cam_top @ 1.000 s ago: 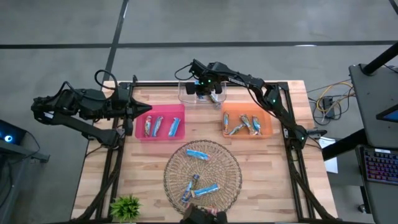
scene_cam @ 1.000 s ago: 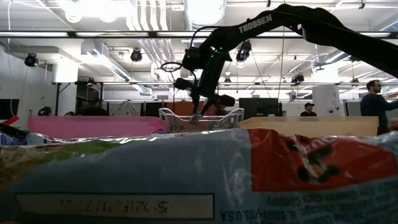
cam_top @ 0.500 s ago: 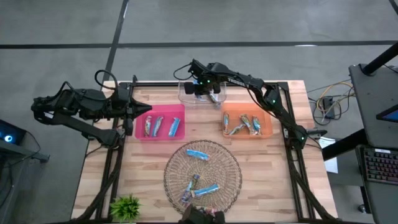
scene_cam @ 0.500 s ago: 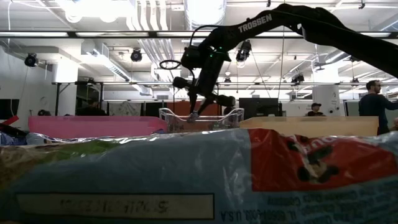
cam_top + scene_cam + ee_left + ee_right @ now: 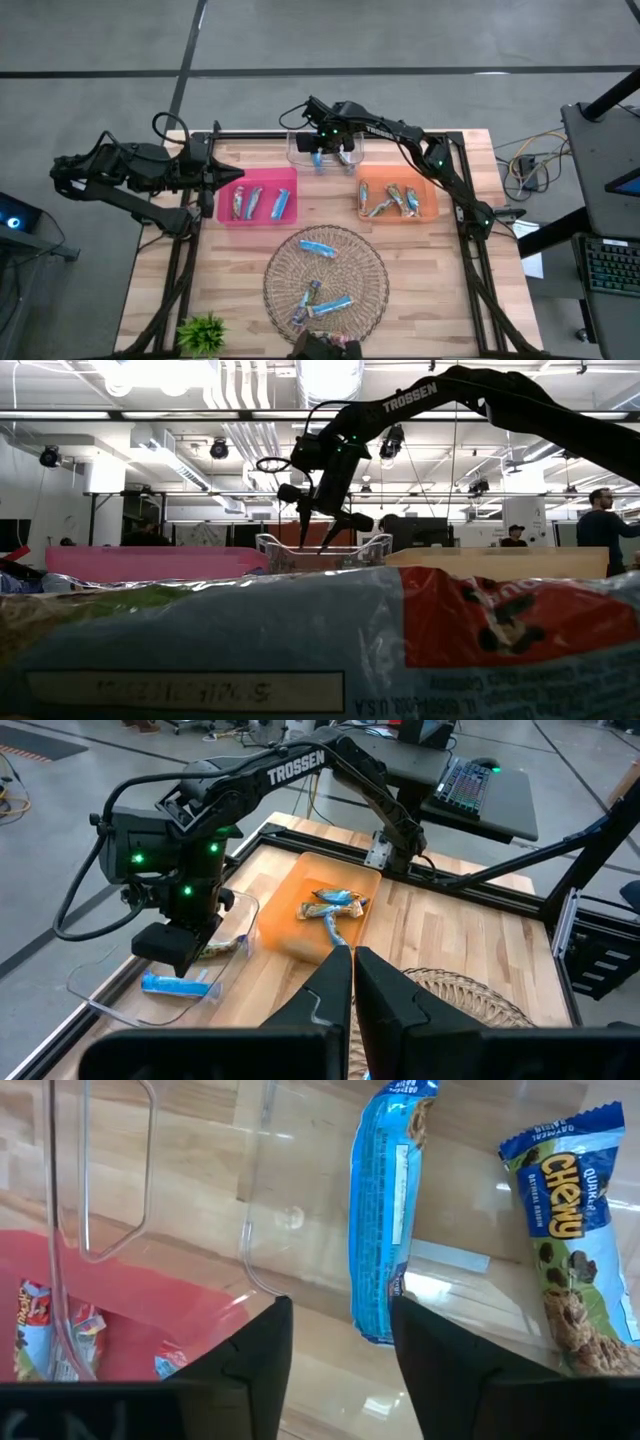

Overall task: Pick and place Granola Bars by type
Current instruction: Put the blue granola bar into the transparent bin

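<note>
We see a grey concrete floor (image 5: 400,35) marked with dark seams around the wooden surface (image 5: 430,285). Beyond it, a white ceiling (image 5: 150,400) carries ducts, pipes and strip lights. A person (image 5: 603,520) stands far off, and a keyboard (image 5: 610,268) glows on a side desk.

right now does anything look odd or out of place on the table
One thing: a granola bar lies right against the low camera and fills the lower part of its view, hiding most of the table. Otherwise the bars sit tidily in the clear tray, pink tray and orange tray and on the round woven mat.
</note>
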### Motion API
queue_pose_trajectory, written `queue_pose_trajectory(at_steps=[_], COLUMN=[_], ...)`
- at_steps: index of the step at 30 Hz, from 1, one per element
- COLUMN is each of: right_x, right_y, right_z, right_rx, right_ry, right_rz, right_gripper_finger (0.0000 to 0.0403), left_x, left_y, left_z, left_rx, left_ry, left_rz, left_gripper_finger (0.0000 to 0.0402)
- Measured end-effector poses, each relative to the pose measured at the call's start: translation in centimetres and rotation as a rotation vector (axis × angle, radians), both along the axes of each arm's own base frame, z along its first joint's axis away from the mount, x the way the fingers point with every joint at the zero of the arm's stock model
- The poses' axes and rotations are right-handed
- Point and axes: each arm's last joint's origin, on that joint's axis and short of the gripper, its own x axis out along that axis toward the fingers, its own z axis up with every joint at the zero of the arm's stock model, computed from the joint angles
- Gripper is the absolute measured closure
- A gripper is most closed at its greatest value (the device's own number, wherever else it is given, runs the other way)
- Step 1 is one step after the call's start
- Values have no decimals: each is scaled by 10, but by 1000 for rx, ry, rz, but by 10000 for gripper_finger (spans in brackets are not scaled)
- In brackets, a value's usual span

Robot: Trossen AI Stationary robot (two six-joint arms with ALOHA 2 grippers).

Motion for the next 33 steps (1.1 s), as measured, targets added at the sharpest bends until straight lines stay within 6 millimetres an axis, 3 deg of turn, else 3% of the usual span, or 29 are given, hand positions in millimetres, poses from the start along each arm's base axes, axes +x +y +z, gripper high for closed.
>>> queue_pose_trajectory(at_steps=[11,16,25,33], right_x=[1,2,3,1], right_y=[2,5,7,8], right_z=[0,0,3,14], right_rx=[-6,-4,-23,-51], right_ry=[1,-1,-4,-22], right_rz=[24,33,73,84], right_gripper_finger=[243,281,387,392], left_x=[0,0,0,0], left_y=[0,0,0,0], left_z=[0,0,0,0], left_rx=[0,0,-2,-3], left_ry=[0,0,-1,-1], left_rz=[0,-1,-1,0], left_gripper_finger=[401,401,401,401])
